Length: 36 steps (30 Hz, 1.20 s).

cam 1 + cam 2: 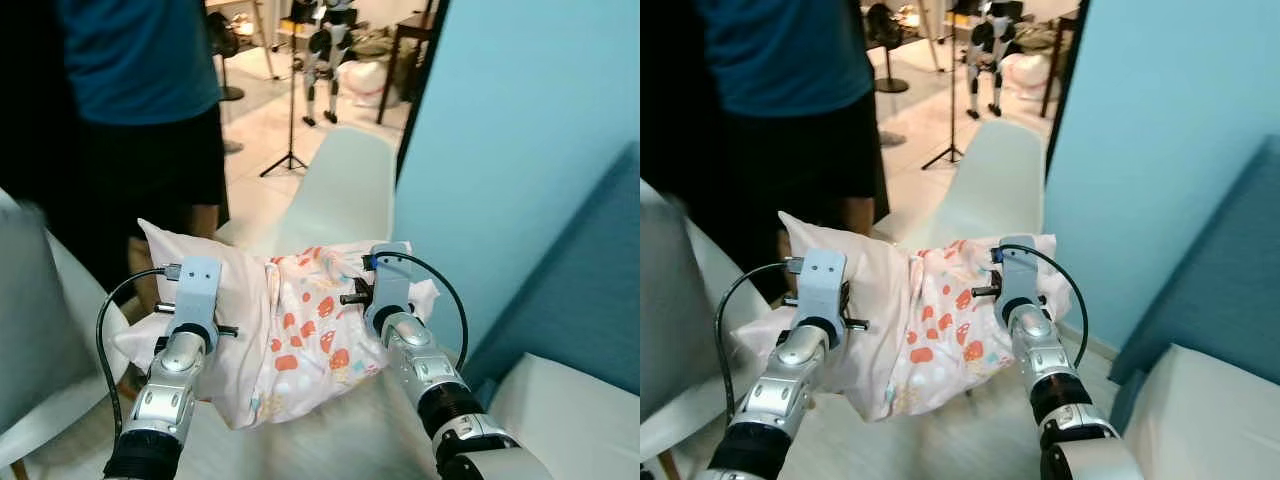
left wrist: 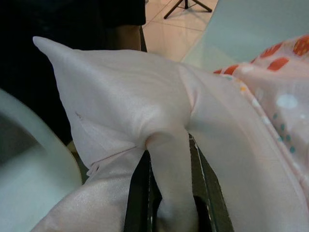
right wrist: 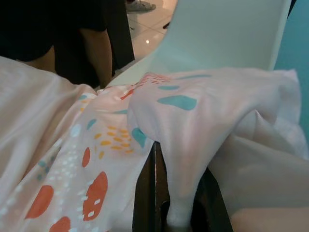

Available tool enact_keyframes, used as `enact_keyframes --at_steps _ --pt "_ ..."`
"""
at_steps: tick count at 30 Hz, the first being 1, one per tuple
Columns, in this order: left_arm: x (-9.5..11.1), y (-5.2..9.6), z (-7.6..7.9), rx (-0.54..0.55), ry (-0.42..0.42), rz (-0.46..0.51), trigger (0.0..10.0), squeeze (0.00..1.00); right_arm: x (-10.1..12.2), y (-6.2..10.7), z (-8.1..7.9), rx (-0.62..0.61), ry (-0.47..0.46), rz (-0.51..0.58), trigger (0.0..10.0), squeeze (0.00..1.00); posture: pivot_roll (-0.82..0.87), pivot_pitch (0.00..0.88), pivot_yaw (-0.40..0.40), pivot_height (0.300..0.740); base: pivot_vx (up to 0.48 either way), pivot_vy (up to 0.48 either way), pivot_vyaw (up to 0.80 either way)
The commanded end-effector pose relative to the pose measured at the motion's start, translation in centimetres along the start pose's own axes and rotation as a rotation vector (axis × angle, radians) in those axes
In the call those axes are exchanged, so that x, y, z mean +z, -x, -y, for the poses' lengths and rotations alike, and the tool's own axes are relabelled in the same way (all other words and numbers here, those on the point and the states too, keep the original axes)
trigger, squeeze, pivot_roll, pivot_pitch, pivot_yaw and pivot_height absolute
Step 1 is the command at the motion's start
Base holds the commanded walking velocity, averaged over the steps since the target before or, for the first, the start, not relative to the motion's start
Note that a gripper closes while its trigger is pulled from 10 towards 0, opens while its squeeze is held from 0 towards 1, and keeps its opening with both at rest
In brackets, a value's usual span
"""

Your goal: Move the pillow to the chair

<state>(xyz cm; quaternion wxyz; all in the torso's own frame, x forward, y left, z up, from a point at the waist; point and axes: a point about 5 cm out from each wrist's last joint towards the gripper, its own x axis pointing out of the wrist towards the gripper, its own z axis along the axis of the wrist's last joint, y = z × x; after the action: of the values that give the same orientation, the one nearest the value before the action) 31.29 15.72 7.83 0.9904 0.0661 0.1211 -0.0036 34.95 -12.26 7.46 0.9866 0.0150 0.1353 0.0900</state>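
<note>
A pale pink pillow (image 1: 290, 330) with orange and teal prints hangs in the air between my two arms. My left gripper (image 2: 166, 212) is shut on a fold of its plain pink side. On the printed side, my right gripper (image 3: 176, 212) is shut on another fold. Just beyond the pillow stands a pale green chair (image 1: 345, 190), its seat and back partly hidden by the fabric. The chair back (image 3: 227, 34) rises behind the pillow in the right wrist view.
A person (image 1: 140, 110) in a blue top and black shorts stands close at the left. A light blue wall (image 1: 510, 130) runs along the right. Another pale chair (image 1: 40, 330) is at my left, a white cushion (image 1: 570, 410) lower right. A tripod (image 1: 290, 130) stands farther off.
</note>
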Motion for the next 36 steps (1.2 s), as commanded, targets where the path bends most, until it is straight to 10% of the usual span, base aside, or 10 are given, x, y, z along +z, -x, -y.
enact_keyframes --at_steps 1,24,36 --pt "1.43 -0.10 1.04 -0.043 0.002 0.066 10.0 0.00 1.74 -0.36 -0.69 0.037 0.010 0.071 10.0 0.00 0.04 0.000 -0.043 0.740 0.315 0.000 0.00" --pt "1.67 -0.32 1.33 -0.048 0.004 0.073 10.0 0.00 2.06 -0.51 -0.68 0.039 0.008 0.077 10.0 0.00 0.04 0.000 -0.040 0.740 0.319 0.000 0.00" --pt "1.70 -0.39 0.86 -0.047 -0.005 0.075 10.0 0.00 1.97 -0.54 -0.79 0.044 -0.001 0.078 10.0 0.00 0.06 0.000 -0.041 0.740 0.319 0.000 -0.76"
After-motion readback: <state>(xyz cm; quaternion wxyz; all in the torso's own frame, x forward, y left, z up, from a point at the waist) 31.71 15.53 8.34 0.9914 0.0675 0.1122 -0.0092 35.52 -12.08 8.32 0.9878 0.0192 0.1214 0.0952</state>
